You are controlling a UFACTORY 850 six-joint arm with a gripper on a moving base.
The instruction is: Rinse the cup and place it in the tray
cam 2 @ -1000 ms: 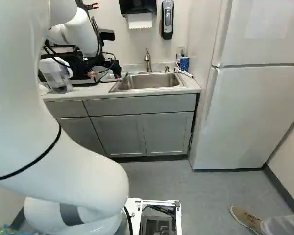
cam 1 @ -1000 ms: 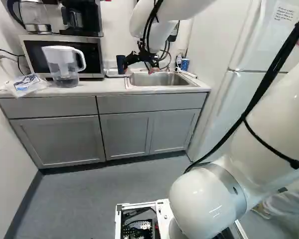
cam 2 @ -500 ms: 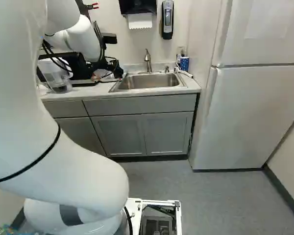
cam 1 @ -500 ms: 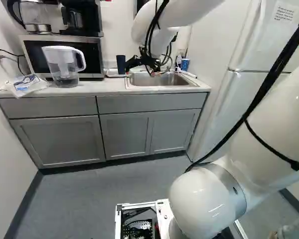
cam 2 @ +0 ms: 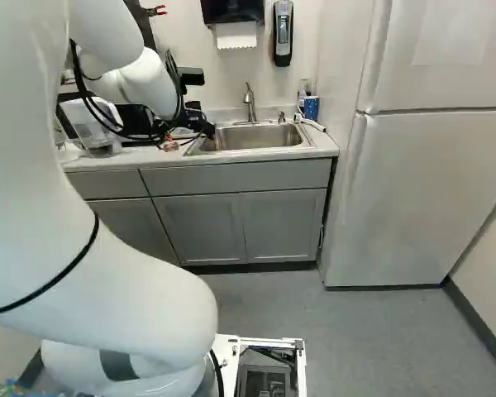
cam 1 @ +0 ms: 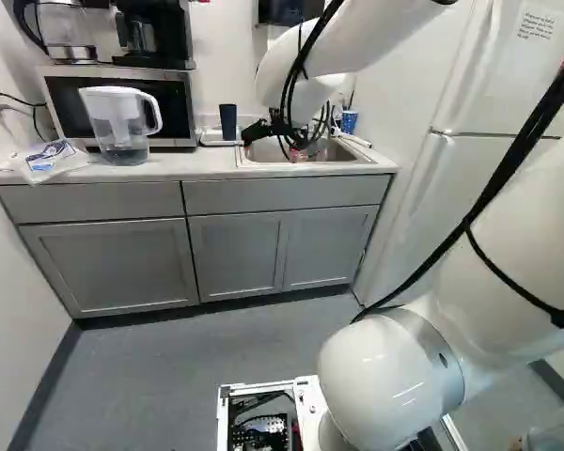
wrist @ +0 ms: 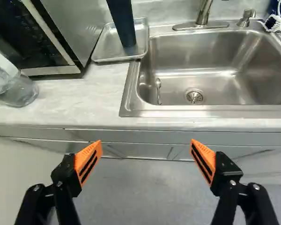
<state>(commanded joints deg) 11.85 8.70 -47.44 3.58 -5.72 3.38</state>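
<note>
Neatly, the blue cup [wrist: 123, 23] stands upright in the tray [wrist: 110, 46]

1. Arm [cam 1: 385, 38] shifted right in left base view; more of the dark wall dispenser [cam 1: 288, 11] now shows beside it.
2. Gripper [cam 2: 188, 138] lower in both base views, also further right; in right base view, now overlaps the sink's [cam 2: 252, 152] far left corner.

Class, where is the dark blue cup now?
In the wrist view, the tall dark blue cup stands on the grey rectangular tray, between the silver microwave and steel sink.
</note>
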